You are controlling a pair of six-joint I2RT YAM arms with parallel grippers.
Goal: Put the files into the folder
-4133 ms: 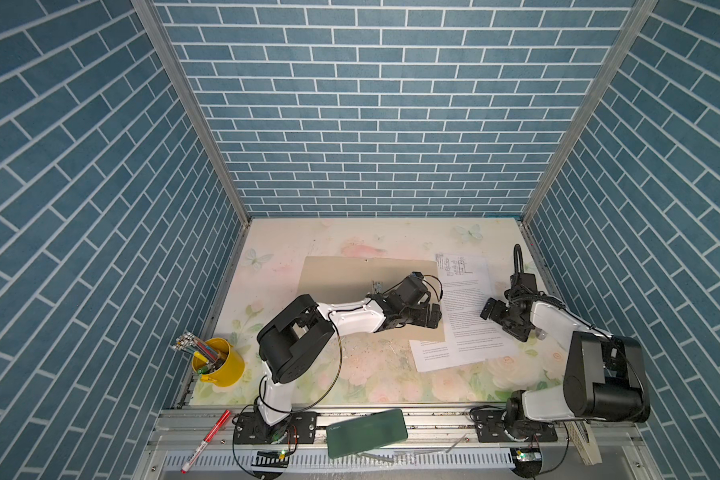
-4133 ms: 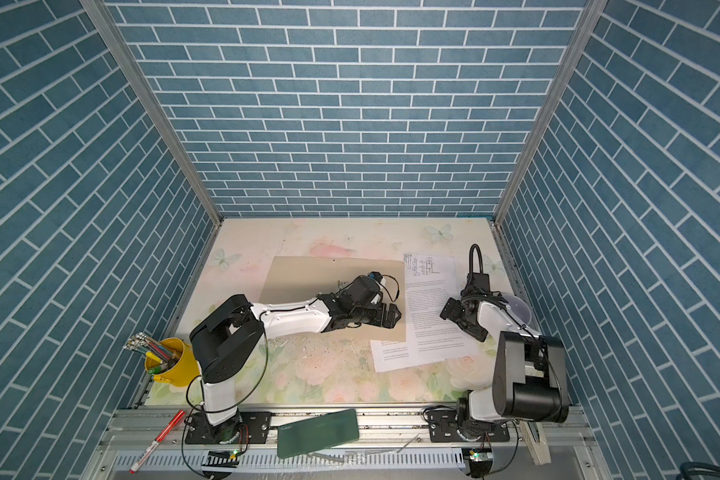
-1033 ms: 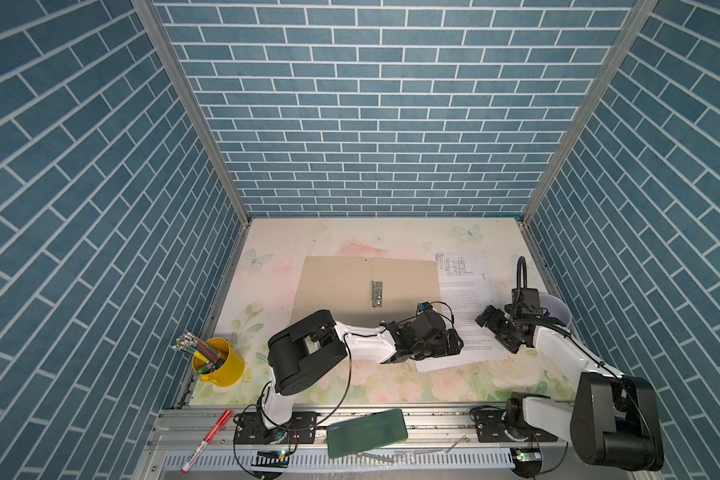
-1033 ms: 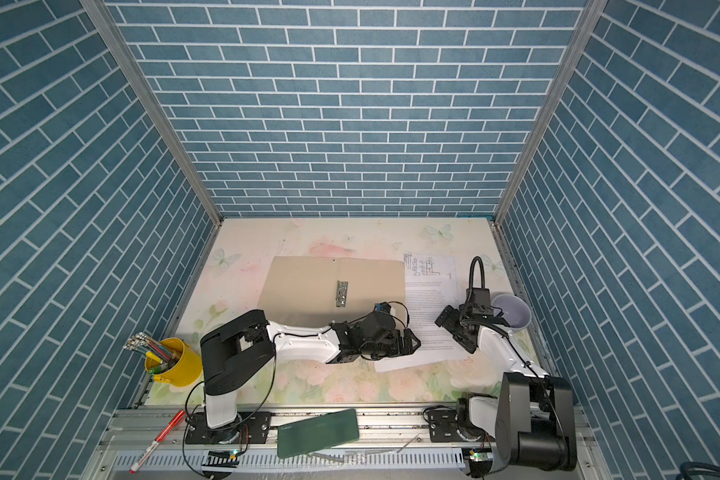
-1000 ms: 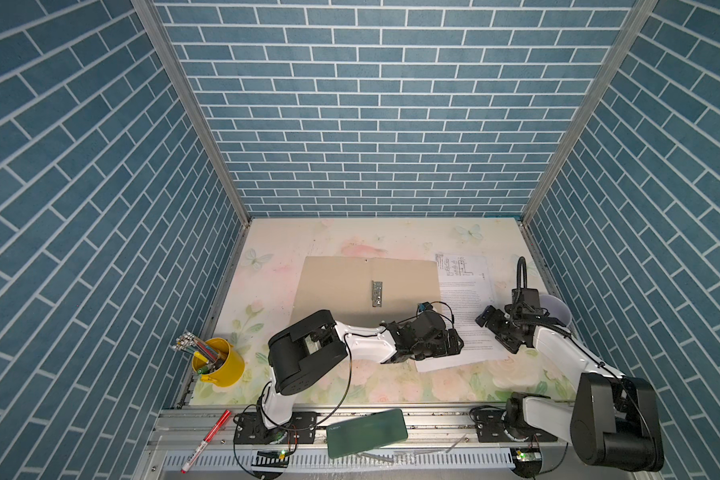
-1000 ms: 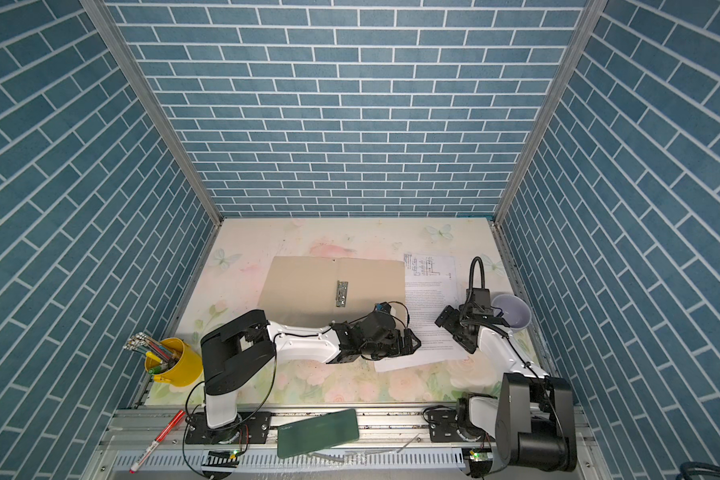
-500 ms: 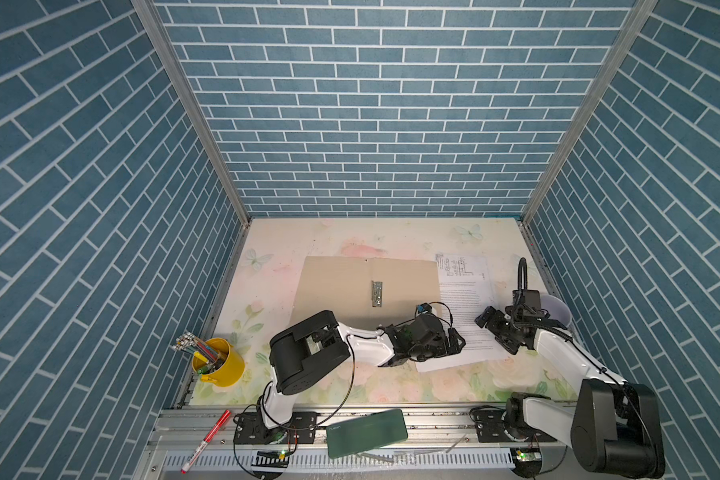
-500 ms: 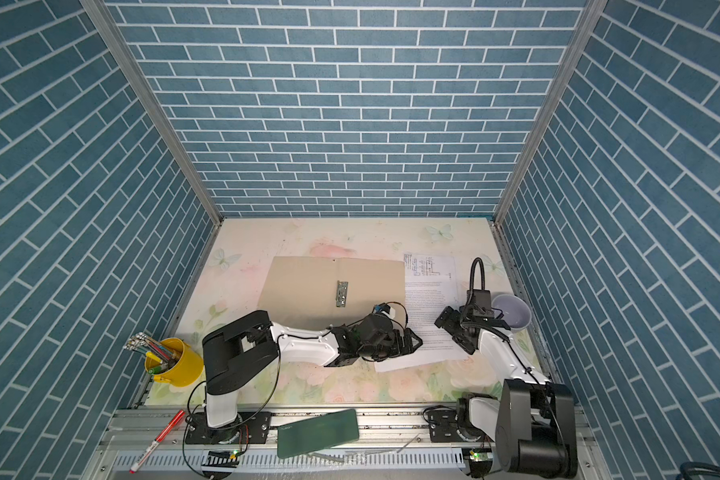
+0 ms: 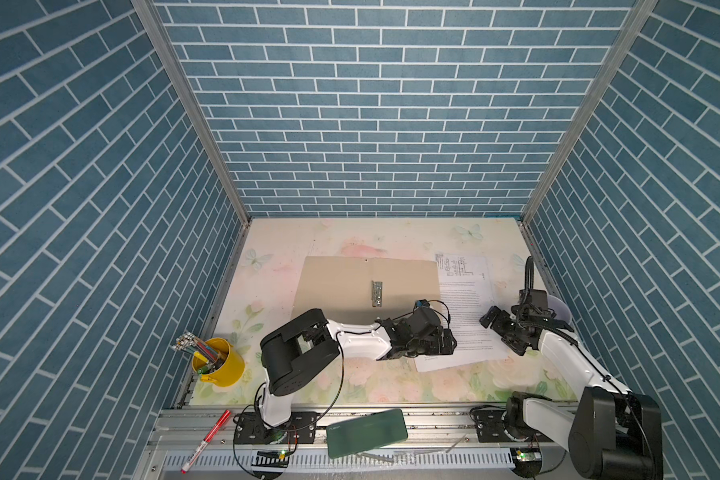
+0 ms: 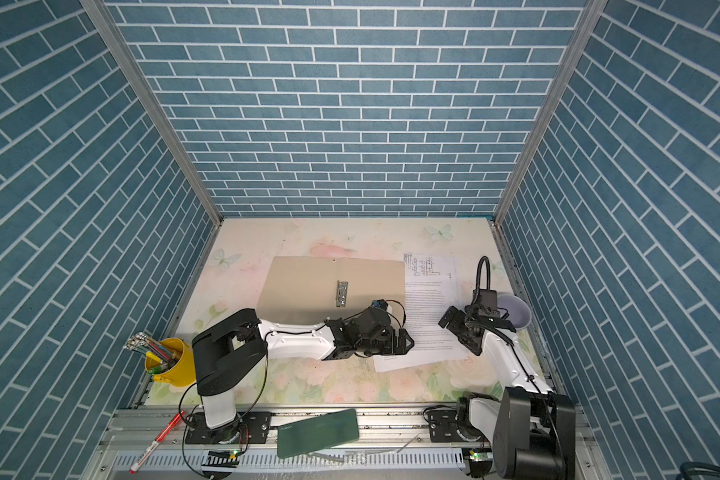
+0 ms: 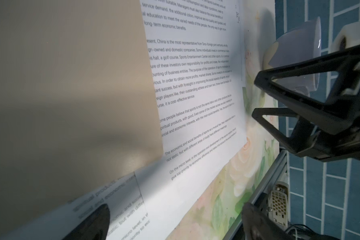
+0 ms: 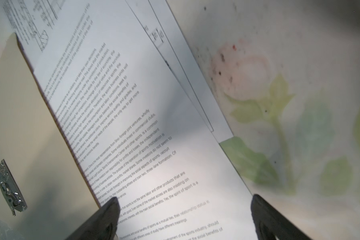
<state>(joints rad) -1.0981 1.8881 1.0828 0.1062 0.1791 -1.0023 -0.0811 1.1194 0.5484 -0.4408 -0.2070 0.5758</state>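
**Folder open, files not yet in**

On the table (image 9: 350,378) the folder (image 9: 350,286) lay spread open and flat, so the opening looked done. The files (image 9: 470,316) sat in a loose stack at its right flap with none inside, so the whole filing step seemed left. The left gripper (image 9: 449,347) sat low at the stack's near-left corner, jaws wide and empty; the right gripper (image 9: 500,334) hung at the stack's right edge, likewise wide and empty.

In the left wrist view the flap's edge hid the start of the printed lines, so it overlapped the sheets. A sheet corner by that gripper's finger was blurred, and whether it lay on the flap could not be told. The sheet count was unclear. The metal clip (image 9: 376,293) at the spine was too small to read.
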